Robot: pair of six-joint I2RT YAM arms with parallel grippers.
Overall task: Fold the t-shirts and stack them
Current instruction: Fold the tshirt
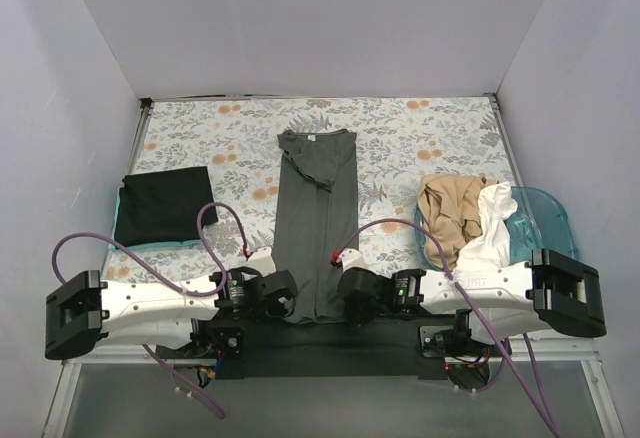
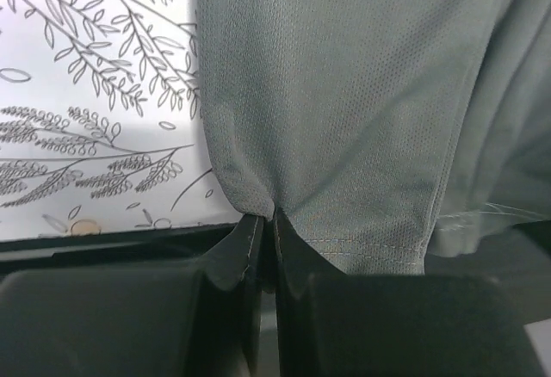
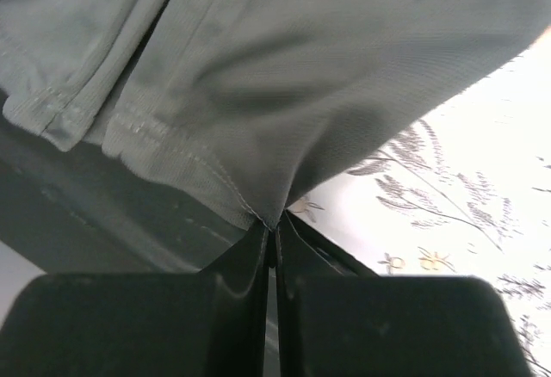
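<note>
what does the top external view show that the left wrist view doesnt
Only the top external: the folded black t-shirt, the tan t-shirt and white t-shirt heaped on the teal tub, and the right gripper. Only the left wrist: the left gripper pinched shut on a hem corner, seen close. Both: the dark grey t-shirt and the floral table covering.

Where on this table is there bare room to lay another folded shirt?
Bare floral covering lies between the black shirt and the dark grey shirt, between that shirt and the tub, and along the far wall. The near edge is crowded: left arm and right arm sit there, jaws shut on that shirt's hem.
</note>
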